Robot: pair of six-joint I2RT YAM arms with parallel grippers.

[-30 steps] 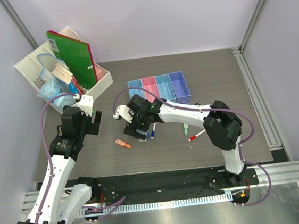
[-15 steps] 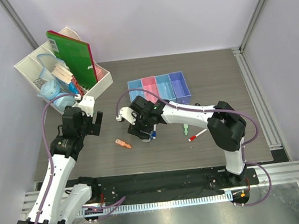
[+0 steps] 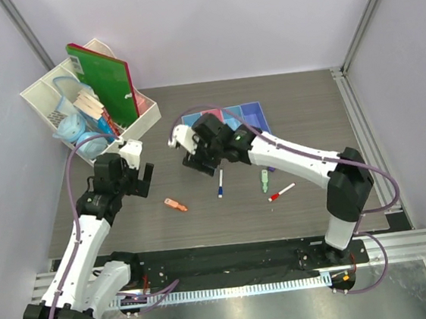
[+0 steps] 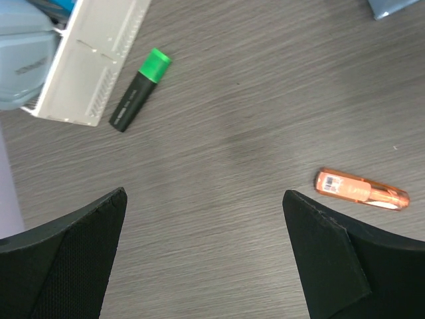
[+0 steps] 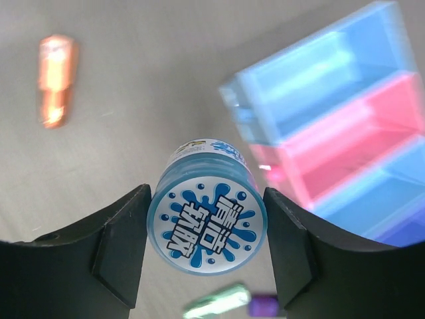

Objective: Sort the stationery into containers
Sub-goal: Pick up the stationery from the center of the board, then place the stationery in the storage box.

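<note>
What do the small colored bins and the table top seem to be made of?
The bins look like smooth translucent plastic: their tinted walls glow pale and see-through. The table top looks like matte wood-grain laminate, perhaps real wood: fine grey-brown streaks, no glare.

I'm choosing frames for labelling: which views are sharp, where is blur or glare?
Right wrist: the round blue splash-labelled item held in the right tool is crisp; the translucent blue and pink bins and orange stubby marker behind are blurred. Left wrist: sharp throughout. Top external: sharp, glare on the bottom metal strip.
</note>
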